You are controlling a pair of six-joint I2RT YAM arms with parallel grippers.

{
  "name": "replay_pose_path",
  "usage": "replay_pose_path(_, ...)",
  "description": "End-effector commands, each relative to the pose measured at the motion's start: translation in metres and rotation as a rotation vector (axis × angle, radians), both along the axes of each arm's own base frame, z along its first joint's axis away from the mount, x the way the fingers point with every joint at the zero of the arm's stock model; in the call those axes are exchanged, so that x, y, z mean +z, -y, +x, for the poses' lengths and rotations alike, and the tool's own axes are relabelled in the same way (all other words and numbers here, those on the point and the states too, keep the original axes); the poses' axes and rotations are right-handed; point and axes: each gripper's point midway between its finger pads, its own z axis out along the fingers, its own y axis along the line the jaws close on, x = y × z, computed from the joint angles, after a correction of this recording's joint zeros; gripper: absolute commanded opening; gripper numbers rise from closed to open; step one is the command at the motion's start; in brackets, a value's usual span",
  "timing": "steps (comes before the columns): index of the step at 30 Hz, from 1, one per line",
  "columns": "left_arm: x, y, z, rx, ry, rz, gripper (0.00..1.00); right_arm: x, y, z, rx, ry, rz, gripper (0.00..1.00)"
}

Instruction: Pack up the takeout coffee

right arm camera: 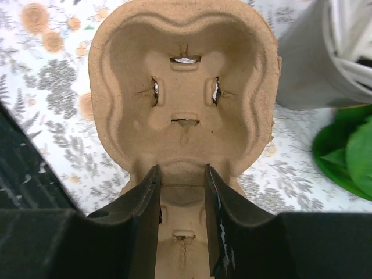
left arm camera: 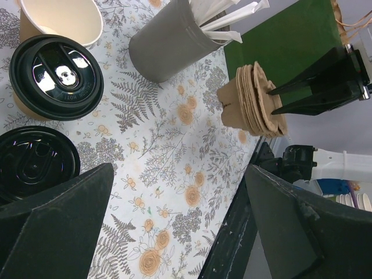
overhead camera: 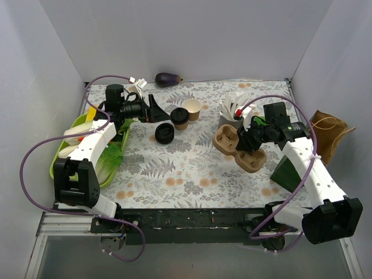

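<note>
Found right gripper [right arm camera: 182, 180] pinched narrow on the centre ridge of the pulp carrier [right arm camera: 186, 87]. Saw left gripper [left arm camera: 180, 168] spread wide and empty, takeout coffee [left arm camera: 56, 68] just beside it, lidded, standing free. Judged packing barely begun: cup not yet seated in carrier.

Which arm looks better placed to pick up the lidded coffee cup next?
Left. The left end effector is open and empty, beside the small tan paper cup with a black lid. The right end effector is shut on the brown pulp cup carrier, farther away.
</note>
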Motion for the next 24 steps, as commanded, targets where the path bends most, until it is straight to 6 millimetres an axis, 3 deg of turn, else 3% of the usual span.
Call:
replay_pose_path(1, 0.017, 0.003, -0.002, -0.024, 0.055, -0.012, 0.98, 0.018, 0.01, 0.024, -0.094, 0.19, -0.01, 0.01)
replay_pose_path(4, 0.019, 0.004, -0.002, -0.025, 0.051, -0.018, 0.98, 0.077, -0.01, 0.032, -0.089, 0.256, 0.132, 0.01)
replay_pose_path(5, 0.019, 0.004, -0.003, -0.029, 0.053, -0.019, 0.98, 0.075, -0.012, 0.03, -0.111, 0.229, 0.157, 0.18)
replay_pose_path(6, 0.019, 0.005, -0.003, -0.032, 0.054, -0.019, 0.98, 0.056, -0.012, 0.025, -0.104, 0.196, 0.151, 0.3)
replay_pose_path(7, 0.019, 0.006, -0.003, -0.037, 0.052, -0.021, 0.98, 0.034, -0.011, 0.019, -0.086, 0.16, 0.132, 0.34)
replay_pose_path(8, 0.015, 0.006, -0.003, -0.041, 0.037, -0.025, 0.98, 0.008, -0.006, 0.015, -0.087, 0.086, 0.083, 0.2)
replay_pose_path(10, 0.019, 0.006, 0.0, -0.037, 0.04, -0.031, 0.98, 0.012, 0.001, 0.01, -0.135, -0.032, 0.09, 0.14)
replay_pose_path(11, 0.022, 0.007, 0.0, -0.038, 0.053, -0.03, 0.98, 0.015, -0.01, 0.005, -0.079, -0.096, 0.152, 0.06)
replay_pose_path(12, 0.022, 0.006, -0.001, -0.037, 0.054, -0.029, 0.98, 0.013, -0.008, 0.005, 0.008, -0.047, 0.118, 0.01)
replay_pose_path(13, 0.022, 0.006, 0.0, -0.036, 0.057, -0.028, 0.98, 0.003, -0.01, -0.003, 0.074, -0.038, 0.072, 0.01)
replay_pose_path(14, 0.022, 0.006, -0.001, -0.039, 0.054, -0.029, 0.98, -0.016, 0.012, 0.011, 0.034, 0.042, -0.11, 0.01)
replay_pose_path(15, 0.02, 0.007, -0.001, -0.04, 0.05, -0.029, 0.98, -0.029, 0.023, 0.012, 0.039, 0.075, -0.215, 0.01)
replay_pose_path(16, 0.019, 0.007, -0.001, -0.039, 0.047, -0.028, 0.98, -0.027, 0.028, 0.017, 0.036, 0.09, -0.257, 0.01)
replay_pose_path(17, 0.018, 0.006, -0.001, -0.036, 0.045, -0.026, 0.98, -0.02, 0.019, -0.001, 0.096, 0.01, -0.161, 0.01)
replay_pose_path(19, 0.022, 0.007, -0.001, -0.04, 0.054, -0.03, 0.98, -0.011, 0.014, -0.007, 0.145, -0.082, -0.069, 0.01)
replay_pose_path(21, 0.021, 0.007, 0.0, -0.04, 0.054, -0.03, 0.98, -0.037, 0.037, 0.005, 0.073, -0.045, -0.271, 0.04)
replay_pose_path(22, 0.022, 0.007, 0.001, -0.038, 0.06, -0.028, 0.98, -0.033, 0.039, 0.009, 0.086, -0.001, -0.303, 0.11)
replay_pose_path(23, 0.021, 0.006, 0.0, -0.036, 0.057, -0.028, 0.98, -0.017, 0.024, 0.01, 0.097, -0.016, -0.148, 0.15)
replay_pose_path(24, 0.023, 0.006, 0.0, -0.036, 0.063, -0.028, 0.98, -0.003, 0.021, 0.004, 0.094, -0.07, -0.042, 0.16)
